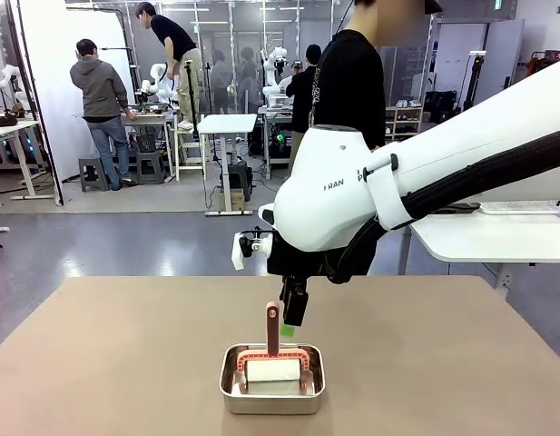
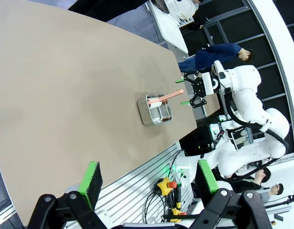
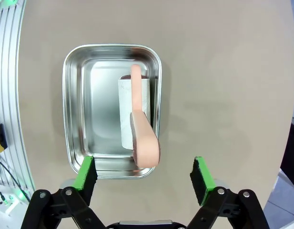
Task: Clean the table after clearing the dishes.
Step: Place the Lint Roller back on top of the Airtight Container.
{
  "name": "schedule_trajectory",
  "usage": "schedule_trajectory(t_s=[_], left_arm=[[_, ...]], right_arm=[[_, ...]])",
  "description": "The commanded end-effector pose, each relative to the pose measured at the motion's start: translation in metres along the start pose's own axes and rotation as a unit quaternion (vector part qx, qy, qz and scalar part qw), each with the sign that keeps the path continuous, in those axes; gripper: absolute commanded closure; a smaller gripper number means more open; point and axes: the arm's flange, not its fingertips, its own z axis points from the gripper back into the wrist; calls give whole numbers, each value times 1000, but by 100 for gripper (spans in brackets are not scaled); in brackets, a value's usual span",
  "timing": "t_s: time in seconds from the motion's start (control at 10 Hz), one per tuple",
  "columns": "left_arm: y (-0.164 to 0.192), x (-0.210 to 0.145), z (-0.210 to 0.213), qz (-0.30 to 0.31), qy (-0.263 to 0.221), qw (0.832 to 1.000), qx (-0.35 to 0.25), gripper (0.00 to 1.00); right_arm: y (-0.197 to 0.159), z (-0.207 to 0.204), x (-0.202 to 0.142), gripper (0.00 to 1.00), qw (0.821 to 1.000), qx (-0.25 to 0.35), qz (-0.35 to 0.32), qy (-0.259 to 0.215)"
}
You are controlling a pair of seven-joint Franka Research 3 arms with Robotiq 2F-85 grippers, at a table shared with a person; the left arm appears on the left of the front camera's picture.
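While the left gripper (image 2: 146, 183) hangs high off the tabletop's (image 1: 125, 363) left side, jaws spread wide and empty, its wrist view looks across beige surface bare but for a steel pan and roller; no dishes show anywhere else on the tabletop, so clearing looks done. Likely parked there to keep out of the way.

Centre, close to the robot-side edge: small steel pan (image 1: 271, 392), holding a white roller (image 1: 272, 370) with a salmon-pink handle (image 1: 273, 329). Handle stands up above the pan, tip standing clear, which reads as a deliberate offer for grasping.

Right gripper (image 3: 144, 174) sits directly over the handle end, jaws fully apart, one green pad either side, touching nothing as far as the wrist view shows. Judgement: either lined up to take the handle or just let go of it; cannot tell which.

Hard to make out: in the front view the right arm's bulk covers most of its gripper, and the person behind it is cut off. Roller's underside is hidden inside the pan; whether it is damp, sticky or dry, unknown.
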Motion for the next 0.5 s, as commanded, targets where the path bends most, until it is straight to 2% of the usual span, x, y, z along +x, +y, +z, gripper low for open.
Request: schedule_trajectory(t_s=[0.0,0.1,0.2,0.4], left_arm=[[-1,0,2,-6,-7,1000,-9,0],[-1,0,2,-6,-7,1000,-9,0],[-1,0,2,-6,-7,1000,-9,0],[-1,0,2,-6,-7,1000,-9,0]], right_arm=[[6,10,7,0,999,-2,-26,20],[7,11,9,0,999,-9,-21,46],[0,4,1,0,1000,1,-10,3],[0,4,1,0,1000,1,-10,3]])
